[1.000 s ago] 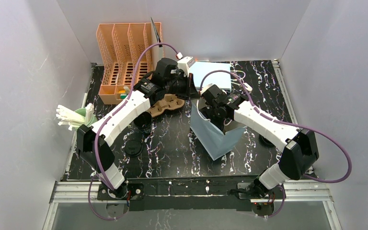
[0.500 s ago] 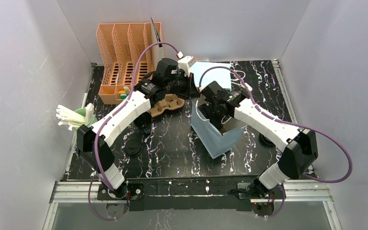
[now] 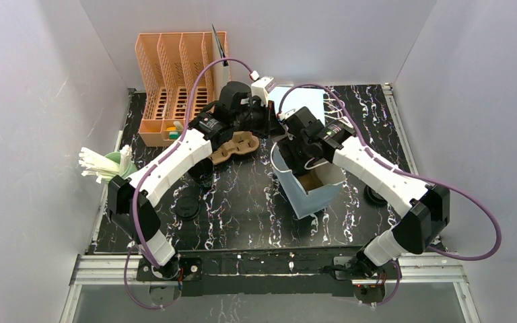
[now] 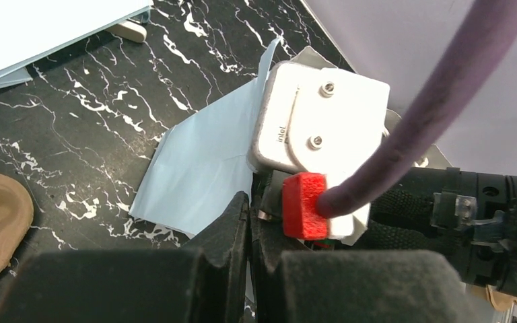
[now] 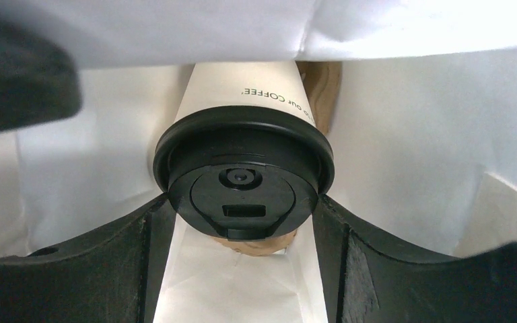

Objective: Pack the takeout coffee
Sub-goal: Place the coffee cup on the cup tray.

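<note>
The coffee cup [image 5: 242, 87] is inside the light-blue bag [image 3: 313, 195]. The cup has a pale, creamy side with small black letters that end in "COFFEE". On top sits a round black lid [image 5: 242, 168]. The lid has a thick rim, a little round bump and a small slot for drinking. The lid faces up toward the right wrist camera, and the rest of the cup points deeper into the bag.

The right gripper [image 5: 241, 215] reaches down through the bag's open top. Its two black fingers [image 5: 141, 269] stand wide apart and press on both sides of the lid, so they are holding the cup. The bag's pale paper walls are all around the cup. Something brown shows behind the cup at the bottom of the bag, but I cannot tell what it is.

The bag stands up with its mouth open. The left gripper [image 4: 250, 222] is at the bag's top edge, on the far left corner. Its fingers are nearly closed with a narrow gap. The blue paper comes right up to the tips, but I cannot tell if any paper is pinched between them.

The brown carrier [image 3: 237, 145] lies on the table just beside the bag, on the left arm's side. A second black lid [image 3: 187, 207] sits on the table well apart from the bag, on that same side. I cannot tell if a cup is under it.
</note>
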